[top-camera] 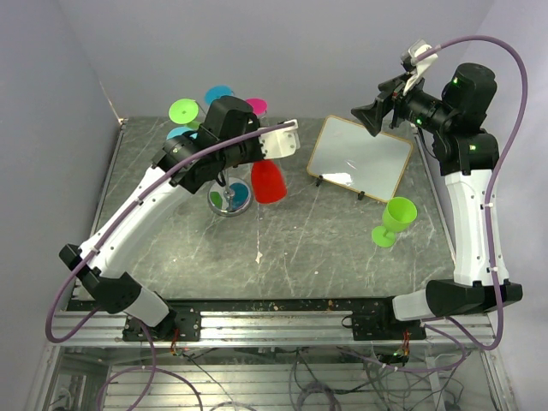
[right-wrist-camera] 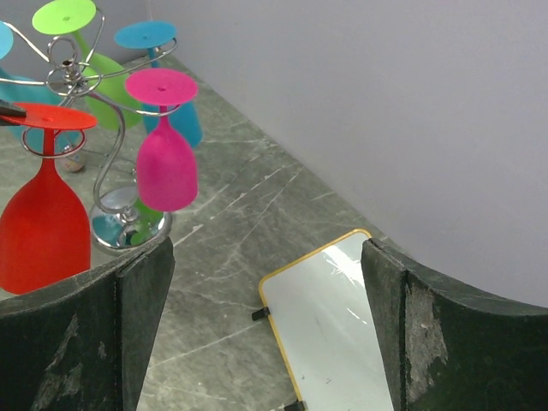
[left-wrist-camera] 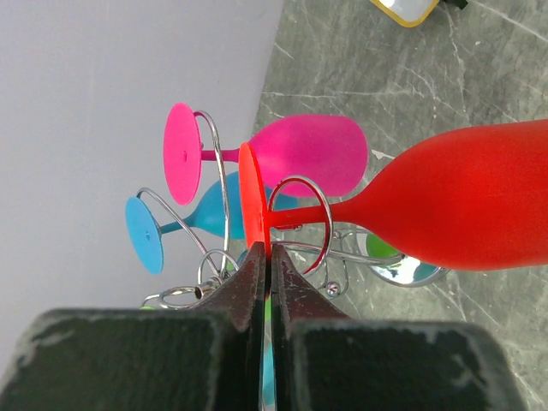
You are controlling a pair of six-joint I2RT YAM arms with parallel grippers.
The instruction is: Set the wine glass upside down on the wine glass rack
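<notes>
The silver wire wine glass rack (right-wrist-camera: pixel 68 72) stands at the back left on its shiny round base (top-camera: pixel 228 204). Pink (right-wrist-camera: pixel 166 166), blue (right-wrist-camera: pixel 147 36) and green (right-wrist-camera: pixel 67 15) glasses hang on it upside down. My left gripper (left-wrist-camera: pixel 267 259) is shut on the rim of the red wine glass's foot (left-wrist-camera: pixel 250 205). The red glass (top-camera: pixel 268 181) hangs bowl down, its stem inside a curled rack arm (left-wrist-camera: pixel 301 183). Another green wine glass (top-camera: pixel 394 220) stands upright on the table at the right. My right gripper (right-wrist-camera: pixel 265 257) is open and empty, raised at the back right (top-camera: pixel 377 111).
A yellow-framed mirror (top-camera: pixel 360 158) leans on small black feet in the back middle of the grey marble table (top-camera: pixel 317 248). The back wall rises just behind the rack. The rack's other hanging glasses crowd closely around the red one.
</notes>
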